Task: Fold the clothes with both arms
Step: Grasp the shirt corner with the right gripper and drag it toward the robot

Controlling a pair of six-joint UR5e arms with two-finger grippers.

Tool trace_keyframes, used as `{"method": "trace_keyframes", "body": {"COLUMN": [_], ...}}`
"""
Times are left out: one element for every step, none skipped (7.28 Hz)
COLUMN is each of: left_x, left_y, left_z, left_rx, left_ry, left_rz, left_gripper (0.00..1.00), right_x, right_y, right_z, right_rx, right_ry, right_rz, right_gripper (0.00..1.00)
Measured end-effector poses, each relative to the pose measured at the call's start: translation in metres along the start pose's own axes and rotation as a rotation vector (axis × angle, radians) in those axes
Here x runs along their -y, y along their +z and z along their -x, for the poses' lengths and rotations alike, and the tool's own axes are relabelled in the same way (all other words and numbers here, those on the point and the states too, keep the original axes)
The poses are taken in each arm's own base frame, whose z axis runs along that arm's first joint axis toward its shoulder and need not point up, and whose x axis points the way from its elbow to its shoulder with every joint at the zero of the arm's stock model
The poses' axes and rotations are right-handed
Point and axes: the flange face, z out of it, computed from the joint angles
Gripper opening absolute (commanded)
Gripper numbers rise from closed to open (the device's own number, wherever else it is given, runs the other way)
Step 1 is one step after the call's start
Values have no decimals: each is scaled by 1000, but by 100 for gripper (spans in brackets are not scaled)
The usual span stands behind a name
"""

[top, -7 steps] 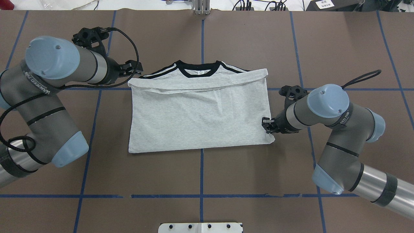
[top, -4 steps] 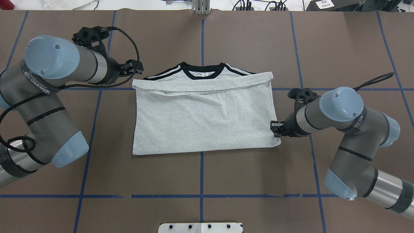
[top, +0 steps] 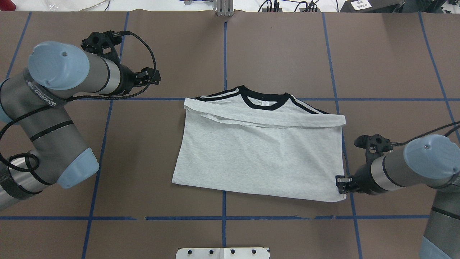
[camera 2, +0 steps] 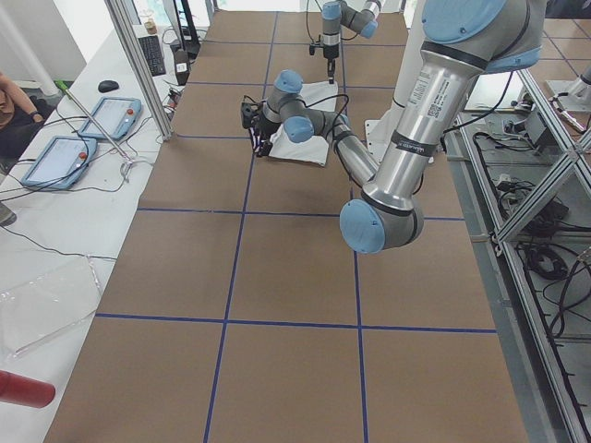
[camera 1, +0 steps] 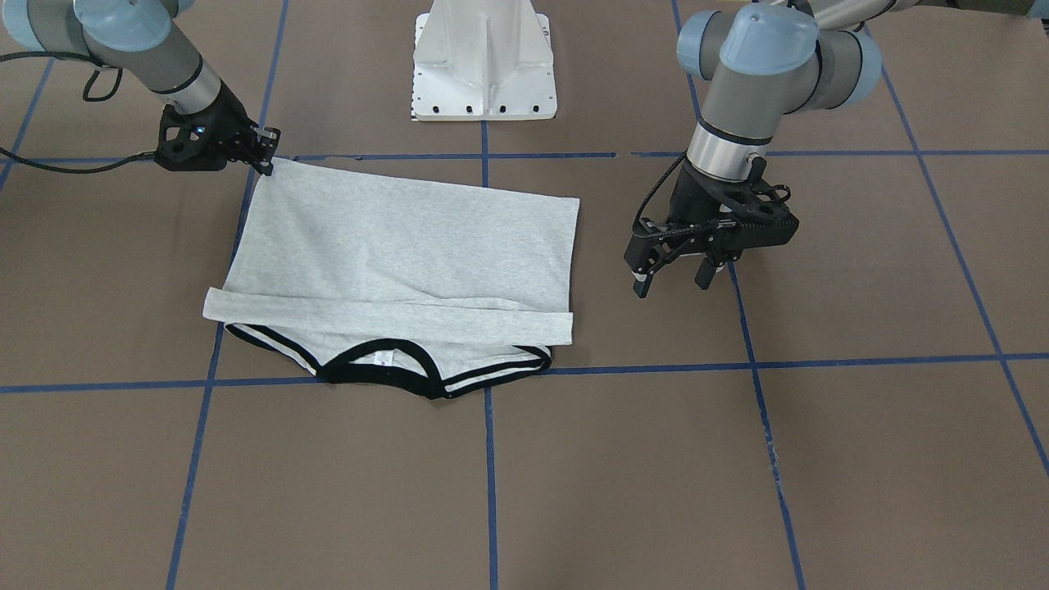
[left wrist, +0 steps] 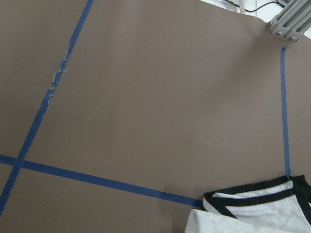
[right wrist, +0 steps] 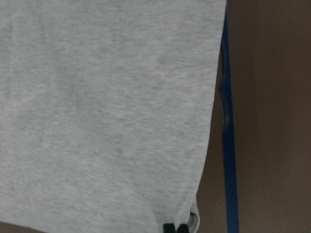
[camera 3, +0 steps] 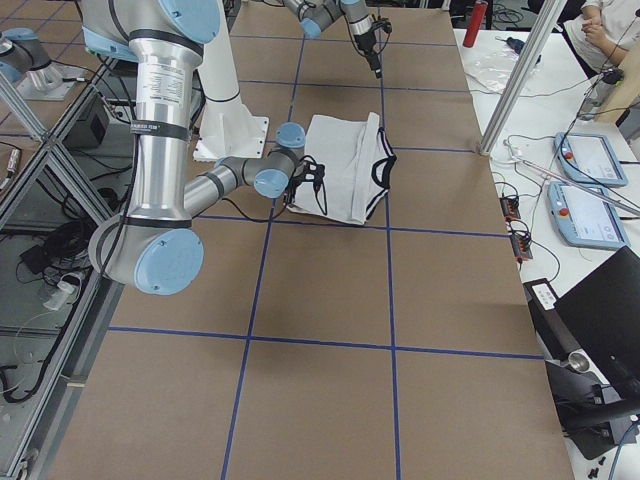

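T-shirt (top: 258, 154), grey w/ black collar, is lying folded, corner pinched btwn right gripper (top: 339, 182) jaws; left gripper (camera 1: 672, 283) jaws hanging apart, well clear.

Soft heathered cloth T-shirt (top: 258, 154), matt brown table (top: 280, 46)
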Motion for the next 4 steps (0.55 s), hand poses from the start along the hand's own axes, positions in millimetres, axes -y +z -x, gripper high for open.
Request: {"method": "trace_keyframes", "body": {"left_x": [-1, -3, -4, -6], "left_y": [-1, -2, -3, -5], "left_z": [-1, -2, -3, -4], "left_rx": [-3, -5, -8, -14], "left_ry": [-5, -7, -7, -5], "left_rz": [0, 1, 3, 5], "left_gripper": [99, 99, 99, 99], "right_x": [-30, -56, -76, -91], "right_y": [4, 11, 18, 23], "right_z": [-3, -3, -3, -3], "right_rx": [-12, -27, -40, -49], "right_ry": [-13, -36, -57, -75], "right_rz": [81, 150, 207, 257], "right_gripper": [0, 0, 99, 100]}}
